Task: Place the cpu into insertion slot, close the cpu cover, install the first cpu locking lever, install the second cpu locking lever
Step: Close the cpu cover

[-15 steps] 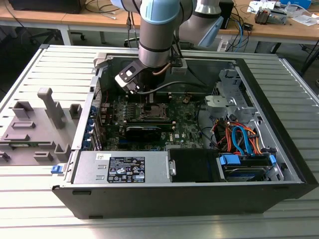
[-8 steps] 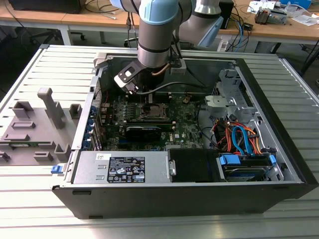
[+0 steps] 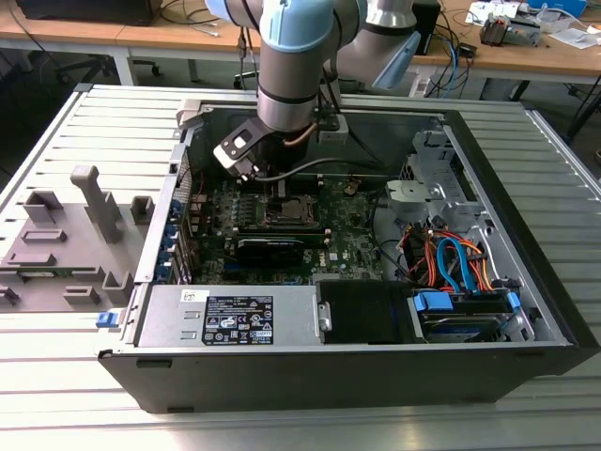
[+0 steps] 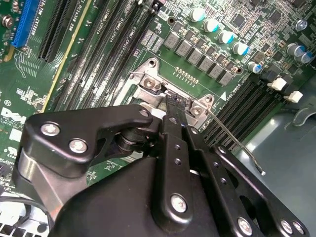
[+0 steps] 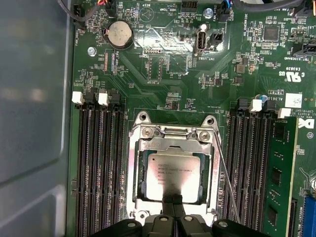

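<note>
Now, gripper fingers pressed together at cpu cover, cpu seated beneath in first wrist view

The silvery cpu sits flat in the insertion slot, the cpu cover lowered around it.

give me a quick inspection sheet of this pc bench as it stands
surface: ribbed metal table, open computer case lying on it
job's things: cpu sits in the socket, cover down around it; thin wire lever slants off beside it, seemingly unlatched
clutter: grey plastic fixture at the exterior view's left
grippers: gripper shut, tips at the cpu's edge
cables: orange and blue cables inside the case
surroundings: wooden desks behind
</note>
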Controlling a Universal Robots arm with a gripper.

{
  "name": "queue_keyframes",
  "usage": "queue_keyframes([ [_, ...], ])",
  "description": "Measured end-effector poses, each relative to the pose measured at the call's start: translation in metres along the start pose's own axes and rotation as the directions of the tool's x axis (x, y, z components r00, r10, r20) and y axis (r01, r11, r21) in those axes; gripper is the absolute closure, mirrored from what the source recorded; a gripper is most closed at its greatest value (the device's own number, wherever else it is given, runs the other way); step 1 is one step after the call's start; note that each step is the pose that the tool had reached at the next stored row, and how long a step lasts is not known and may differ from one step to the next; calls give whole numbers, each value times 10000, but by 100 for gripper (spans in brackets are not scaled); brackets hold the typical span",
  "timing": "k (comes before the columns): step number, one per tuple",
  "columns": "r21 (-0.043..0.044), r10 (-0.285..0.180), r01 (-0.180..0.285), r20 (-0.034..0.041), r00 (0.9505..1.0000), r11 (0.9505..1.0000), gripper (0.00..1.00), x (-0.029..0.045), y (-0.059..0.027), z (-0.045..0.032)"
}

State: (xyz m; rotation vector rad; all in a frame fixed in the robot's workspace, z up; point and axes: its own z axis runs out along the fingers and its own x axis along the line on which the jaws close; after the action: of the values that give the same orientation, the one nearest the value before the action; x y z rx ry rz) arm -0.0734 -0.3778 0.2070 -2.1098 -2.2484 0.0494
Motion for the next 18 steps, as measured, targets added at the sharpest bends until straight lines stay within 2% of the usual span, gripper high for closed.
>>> queue_keyframes([
  [9, -2, 0, 0, -3, 10000, 10000, 89, 1, 1, 5],
  [18, -2, 0, 0, -2, 10000, 10000, 89, 1, -1, -24],
])
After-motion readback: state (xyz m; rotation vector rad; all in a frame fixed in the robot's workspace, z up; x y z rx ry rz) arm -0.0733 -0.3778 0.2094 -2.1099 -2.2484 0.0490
